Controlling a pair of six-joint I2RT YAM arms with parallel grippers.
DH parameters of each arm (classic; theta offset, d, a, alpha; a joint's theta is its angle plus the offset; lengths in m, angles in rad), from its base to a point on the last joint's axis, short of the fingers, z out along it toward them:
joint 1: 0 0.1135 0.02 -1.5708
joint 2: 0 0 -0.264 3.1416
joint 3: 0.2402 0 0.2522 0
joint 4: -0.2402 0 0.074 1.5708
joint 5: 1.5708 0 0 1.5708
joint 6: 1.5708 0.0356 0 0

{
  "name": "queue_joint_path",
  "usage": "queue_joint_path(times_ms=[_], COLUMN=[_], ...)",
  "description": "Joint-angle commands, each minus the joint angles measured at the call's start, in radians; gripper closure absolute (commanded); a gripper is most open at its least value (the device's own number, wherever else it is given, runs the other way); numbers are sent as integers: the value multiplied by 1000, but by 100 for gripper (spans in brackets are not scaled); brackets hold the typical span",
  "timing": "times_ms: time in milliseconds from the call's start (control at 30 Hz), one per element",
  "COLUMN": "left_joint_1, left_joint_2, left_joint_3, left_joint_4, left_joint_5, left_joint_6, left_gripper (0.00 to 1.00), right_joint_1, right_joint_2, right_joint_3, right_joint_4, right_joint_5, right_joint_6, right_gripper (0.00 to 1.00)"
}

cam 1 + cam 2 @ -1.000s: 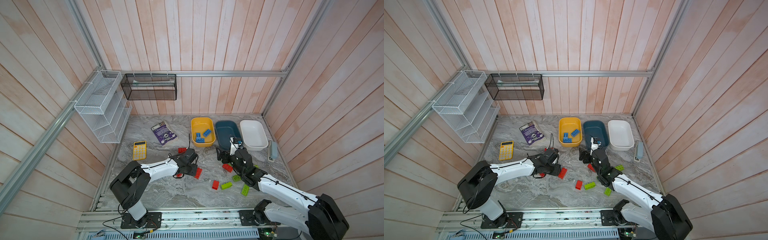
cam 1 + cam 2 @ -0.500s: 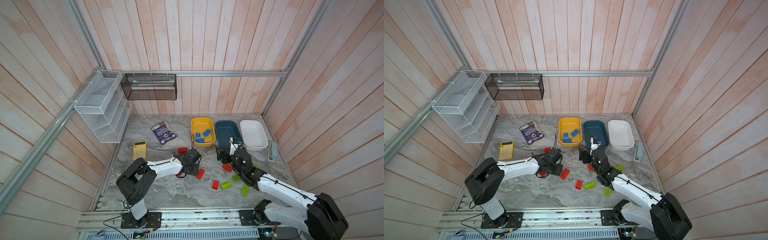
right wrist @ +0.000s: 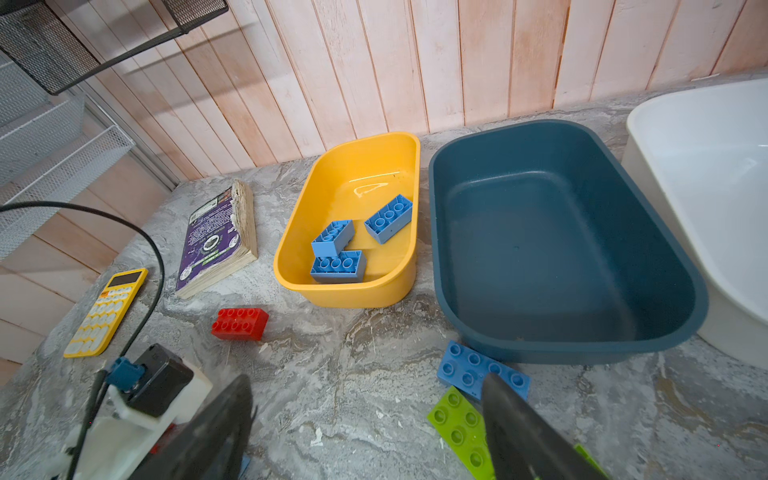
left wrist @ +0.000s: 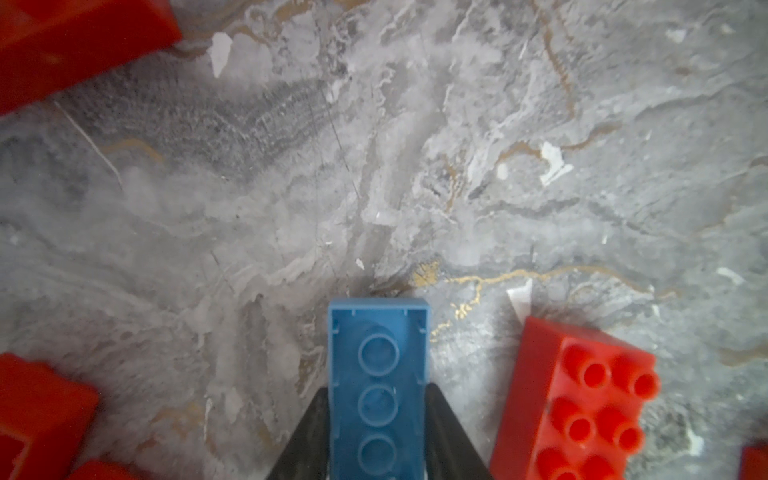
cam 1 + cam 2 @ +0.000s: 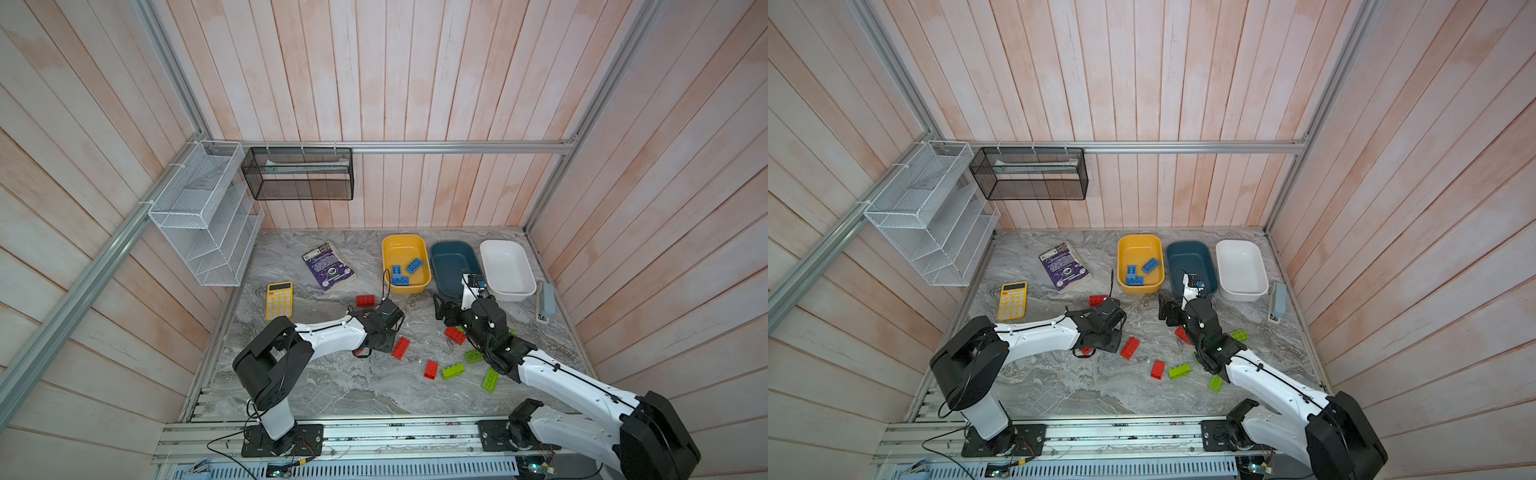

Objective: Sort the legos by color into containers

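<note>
In the left wrist view my left gripper (image 4: 377,415) is shut on a blue lego (image 4: 377,345), seen from its hollow underside just over the marble. Red legos (image 4: 577,399) lie close on both sides of it. In both top views this gripper (image 5: 382,330) points down beside a red lego (image 5: 400,347). My right gripper (image 3: 365,428) is open and holds nothing. It hangs over bare marble next to a flat blue lego (image 3: 465,365) and a flat green lego (image 3: 455,430). The yellow container (image 5: 387,257) holds three blue legos (image 5: 414,264). The teal container (image 5: 451,262) and the white container (image 5: 505,266) hold none.
Loose red (image 5: 431,370) and green legos (image 5: 452,370) lie on the front right of the table, and one red lego (image 5: 365,300) behind the left gripper. A yellow calculator (image 5: 279,300), a purple book (image 5: 328,267), a wire rack (image 5: 203,216), a black mesh basket (image 5: 299,178) and a grey block (image 5: 546,301) line the edges.
The left gripper's jaws have closed on the blue lego, and the gripper has shifted slightly to the right. The right arm has not moved.
</note>
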Motion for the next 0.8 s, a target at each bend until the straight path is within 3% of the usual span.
queue_joint_path(times_ms=[0, 367, 767], left_joint_1=[-4, 28, 163], left_joint_2=[-11, -25, 216], left_joint_3=[35, 263, 684], left_joint_4=[-52, -139, -186], left_joint_5=[-29, -57, 46], left_joint_6=[9, 123, 240], left_gripper=[67, 66, 66], right_joint_1=[6, 10, 11], right_joint_2=[-20, -51, -63], right_joint_3=[-18, -62, -82], right_joint_4=[5, 48, 60], right_joint_5=[7, 9, 31], right_joint_6=[13, 58, 78], right_gripper=[14, 15, 15])
